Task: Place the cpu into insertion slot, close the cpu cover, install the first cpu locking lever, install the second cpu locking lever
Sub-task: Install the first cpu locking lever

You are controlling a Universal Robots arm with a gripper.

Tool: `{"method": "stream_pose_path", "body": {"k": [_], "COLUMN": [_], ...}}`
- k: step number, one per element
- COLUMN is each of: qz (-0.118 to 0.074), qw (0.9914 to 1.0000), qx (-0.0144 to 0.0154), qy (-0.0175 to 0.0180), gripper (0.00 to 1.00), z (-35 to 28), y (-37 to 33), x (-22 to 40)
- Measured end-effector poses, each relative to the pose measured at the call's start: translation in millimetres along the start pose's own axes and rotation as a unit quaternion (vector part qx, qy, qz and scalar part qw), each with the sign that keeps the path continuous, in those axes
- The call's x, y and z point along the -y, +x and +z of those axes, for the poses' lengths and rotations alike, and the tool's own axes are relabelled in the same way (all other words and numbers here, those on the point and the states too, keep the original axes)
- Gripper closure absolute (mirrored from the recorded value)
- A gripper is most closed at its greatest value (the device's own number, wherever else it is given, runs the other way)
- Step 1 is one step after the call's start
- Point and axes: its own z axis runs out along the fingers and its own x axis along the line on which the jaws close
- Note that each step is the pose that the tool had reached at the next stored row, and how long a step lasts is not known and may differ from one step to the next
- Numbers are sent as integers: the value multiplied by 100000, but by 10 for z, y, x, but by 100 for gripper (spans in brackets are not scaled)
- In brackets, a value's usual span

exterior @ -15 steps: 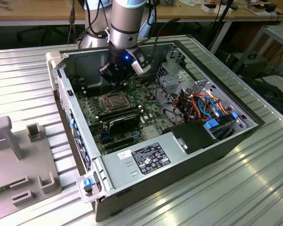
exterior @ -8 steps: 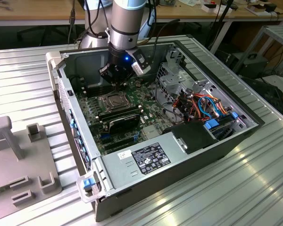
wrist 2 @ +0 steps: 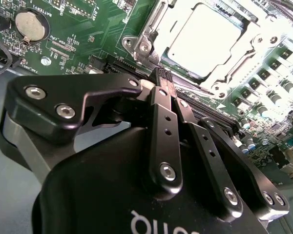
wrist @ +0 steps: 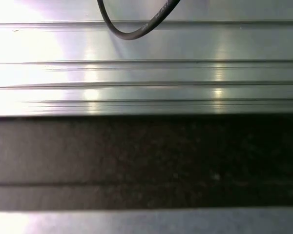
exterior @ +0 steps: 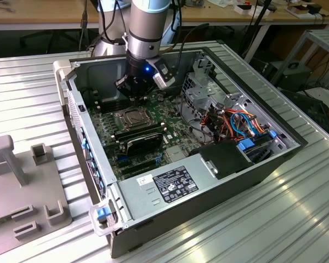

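Well along, by the look of things. From the exterior view: gripper (exterior: 132,99) deep inside the open computer case (exterior: 79,126), just above the insertion slot (exterior: 129,118). From the second wrist view: cpu (wrist 2: 200,39) lying flat in that slot, cpu cover (wrist 2: 244,63) folded down around it, bright metal face showing through the window. Placing done and cover closed, then, as a judgement. Left open: the two locking levers. Possible to make out one silvery lever (wrist 2: 145,41) at the frame's corner, impossible to tell whether hooked under its catch or free. Gripper closed, fingertips pinched together with nothing visible between them, poised just beside the cover's edge nearest that lever and over the dark memory slots (wrist 2: 205,109). Tight on room: long black memory slots (exterior: 145,136) just beside the socket, grey drive cage (exterior: 203,90) toward the exterior view's right, case wall toward its left, a row of small capacitors (wrist 2: 283,87) past the cover. Free only upward, through the case's open side.
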Motion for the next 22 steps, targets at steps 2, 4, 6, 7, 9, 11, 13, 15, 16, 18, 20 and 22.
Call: {"method": "stream_pose_path", "body": {"k": [2,4,6,7,9,11,13,15,16,18,20,22], "qz": [-2,0,1,-1,1,2,3,2,2,3,-1,1], "qw": [100000,100000,100000,100000,100000,100000,100000,100000,100000,100000,100000,100000], "qx": [0,1,1,3,2,5,2,-1,-1,-1,-12,-14], "qy": [4,3,-2,-2,1,-4,4,4,4,5,18,21], "gripper": [89,89,89,89,89,89,89,89,89,89,89,89], "z": [4,8,14,16,23,32,41,49,54,61,67,73], "y": [-2,-3,-5,-6,-8,-10,-11,-12,-13,-14,-15,-16], "x": [3,5,7,8,10,12,12,13,13,13,14,15]}}
